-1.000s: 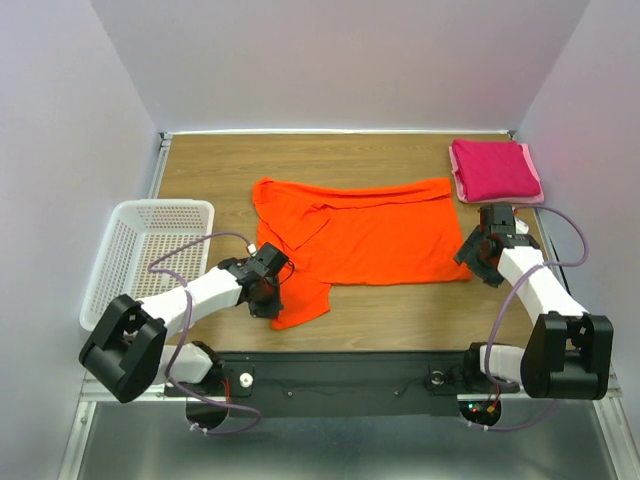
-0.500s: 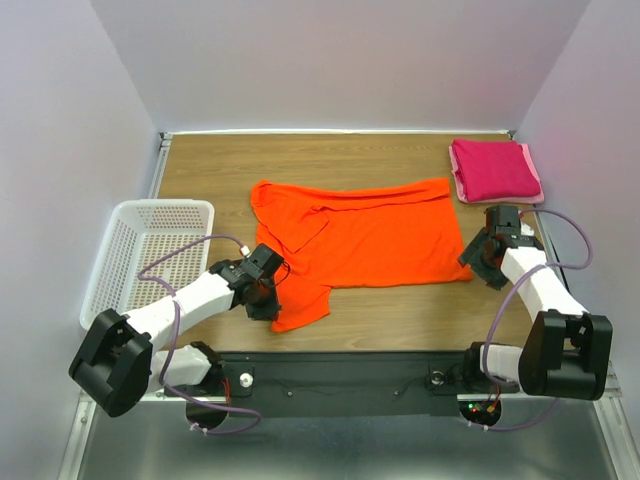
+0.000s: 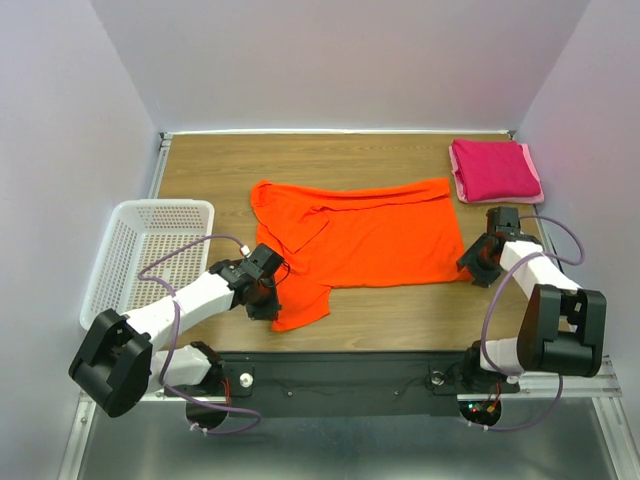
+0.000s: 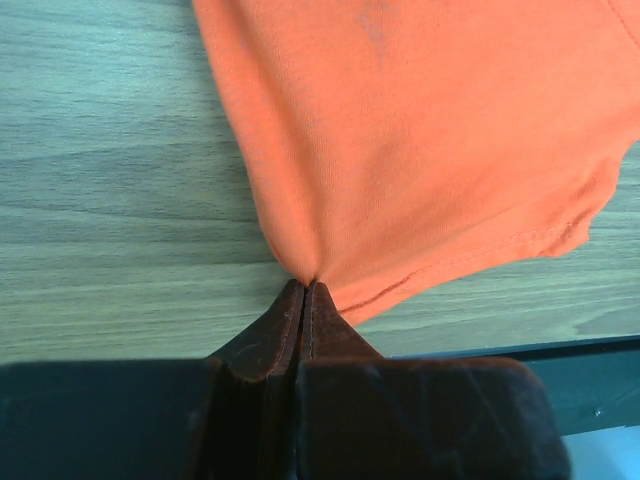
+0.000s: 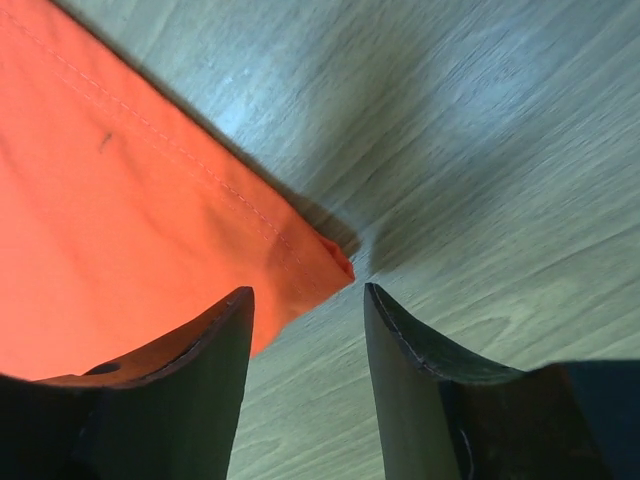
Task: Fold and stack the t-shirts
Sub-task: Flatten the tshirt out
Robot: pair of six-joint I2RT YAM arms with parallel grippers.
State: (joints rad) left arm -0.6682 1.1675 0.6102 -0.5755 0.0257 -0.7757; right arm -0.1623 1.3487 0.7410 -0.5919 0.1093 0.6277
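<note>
The orange t-shirt (image 3: pixel 365 235) lies spread across the middle of the table, partly folded. My left gripper (image 3: pixel 264 300) is shut on its near-left sleeve edge, with the cloth (image 4: pixel 420 150) pinched at the fingertips (image 4: pixel 304 287). My right gripper (image 3: pixel 477 270) is open at the shirt's near-right corner (image 5: pixel 335 255), one finger over the cloth, the other over bare wood. The magenta-pink t-shirt (image 3: pixel 494 170) lies folded at the far right, apart from both grippers.
A white lattice basket (image 3: pixel 140 255) stands at the left edge of the wooden table (image 3: pixel 210 170). Walls close in the back and sides. The black base rail (image 3: pixel 340 375) runs along the near edge.
My left arm has swung a little left, keeping its hold on the sleeve. My right gripper has moved slightly nearer the shirt's near-right corner.
</note>
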